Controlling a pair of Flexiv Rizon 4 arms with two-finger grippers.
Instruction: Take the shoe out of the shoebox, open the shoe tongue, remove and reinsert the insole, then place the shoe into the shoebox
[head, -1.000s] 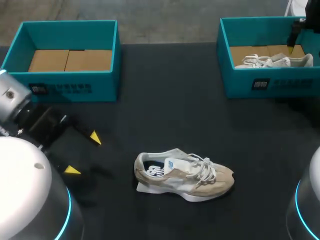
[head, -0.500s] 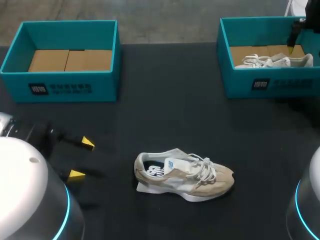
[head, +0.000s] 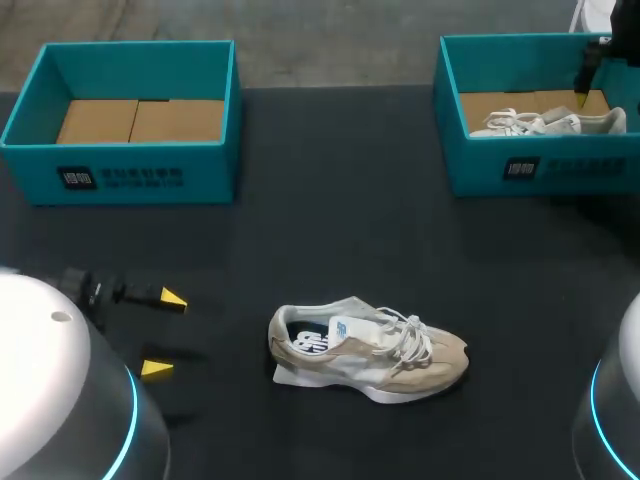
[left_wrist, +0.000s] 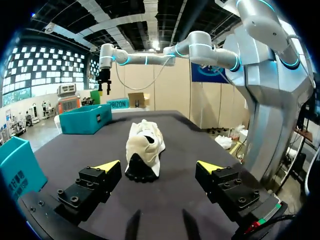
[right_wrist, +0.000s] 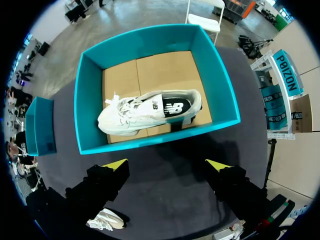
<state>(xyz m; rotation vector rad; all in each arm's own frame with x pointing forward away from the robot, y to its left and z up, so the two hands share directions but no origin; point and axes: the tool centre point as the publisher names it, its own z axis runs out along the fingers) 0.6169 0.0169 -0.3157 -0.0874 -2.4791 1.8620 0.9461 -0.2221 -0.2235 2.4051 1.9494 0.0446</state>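
Black table (head: 330, 200). Teal left box (head: 150, 175) far left, teal right box (head: 560, 165) far right. Beige shoe (head: 370, 350) front middle, on its sole, well apart from both.

A dark, matte bench (head: 330, 200) is stretching across the whole scene. At its far right corner a second teal box (head: 580, 165) is sitting open, well apart from everything at the middle of the bench. A brown cardboard liner (right_wrist: 160, 70) is covering the floor of this box. A white shoe (right_wrist: 150, 112) is resting on its sole on the liner, stretching along the box near its front wall, with its laces spilling loosely at one end.
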